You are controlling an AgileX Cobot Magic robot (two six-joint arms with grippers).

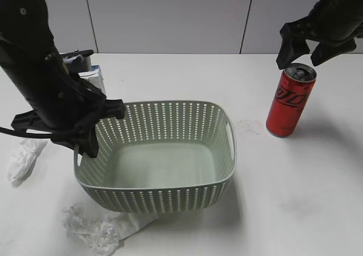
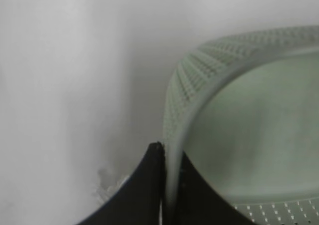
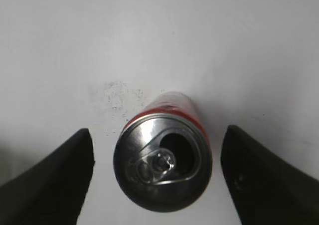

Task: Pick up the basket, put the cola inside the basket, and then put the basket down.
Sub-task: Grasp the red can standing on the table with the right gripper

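White desk [image 1: 295,199] meets grey wall panels; left hand [image 2: 168,165] pinches the basket [image 1: 164,154] rim; right hand [image 3: 157,177] spread above the cola [image 1: 290,101].

The basket [image 1: 164,154] looks like smooth, matt green plastic with lots of little holes. The cola [image 1: 290,100] is shiny red metal with a silver metal top. My table [image 1: 295,199] is white, smooth and matt. Crumpled white paper [image 1: 96,227] looks rough.

You are working at a lab-style test bench: a plain white table [image 1: 295,199], scuffed in places, backed by pale grey wall panels [image 1: 170,17] with dark seams. No household furnishings appear.
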